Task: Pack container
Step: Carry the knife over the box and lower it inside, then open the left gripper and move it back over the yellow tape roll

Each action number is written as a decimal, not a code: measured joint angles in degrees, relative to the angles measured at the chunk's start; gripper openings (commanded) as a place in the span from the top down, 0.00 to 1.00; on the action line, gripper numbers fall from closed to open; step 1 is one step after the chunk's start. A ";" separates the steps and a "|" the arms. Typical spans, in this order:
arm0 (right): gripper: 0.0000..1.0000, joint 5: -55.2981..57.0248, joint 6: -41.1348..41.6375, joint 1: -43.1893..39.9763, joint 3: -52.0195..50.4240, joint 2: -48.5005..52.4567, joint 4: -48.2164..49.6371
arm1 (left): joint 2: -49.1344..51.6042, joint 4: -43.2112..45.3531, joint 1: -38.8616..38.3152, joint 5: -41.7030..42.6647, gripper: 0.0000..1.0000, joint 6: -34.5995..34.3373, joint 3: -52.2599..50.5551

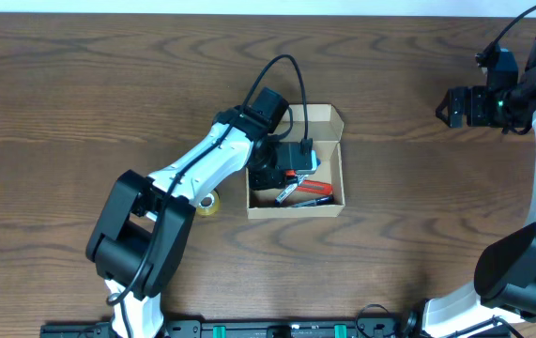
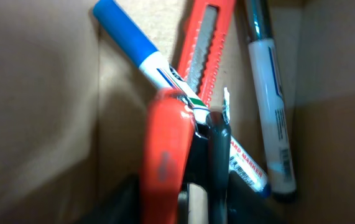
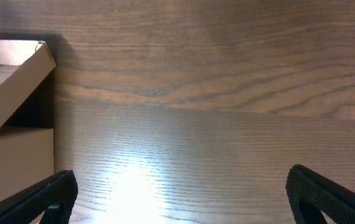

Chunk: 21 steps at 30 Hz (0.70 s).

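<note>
Jaws of the left gripper (image 2: 194,115) are opening above the blue-capped marker (image 2: 141,48) inside the container (image 1: 296,211); right gripper (image 3: 182,182) jaws stand wide, well apart from it.

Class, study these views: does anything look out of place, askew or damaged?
Nothing is spilled or damaged. The yellow tape roll lies outside the container, on the table. Inside, the blue-capped marker and red cutter lie crossed.

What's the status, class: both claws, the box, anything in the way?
Left claw down in container, opening above blue-capped marker. Right claw open, away over table. Container flap open; red cutter, second marker inside. Nothing blocking.
</note>
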 measured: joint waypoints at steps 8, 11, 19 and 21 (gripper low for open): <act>0.01 0.00 0.00 0.00 0.00 0.00 -0.04 | 0.02 0.04 0.00 0.37 0.30 -3.56 0.00; 0.01 0.00 0.00 0.00 0.00 0.00 -0.09 | 0.02 -1.57 0.00 0.44 0.30 -5.77 0.22; 0.01 0.00 0.00 0.00 0.00 0.00 -0.22 | -1.46 -13.46 0.00 -2.80 0.28 -10.54 9.16; 0.01 0.00 0.00 0.00 -0.02 0.00 -0.22 | -3.08 -17.66 0.00 -5.03 0.12 -12.33 13.20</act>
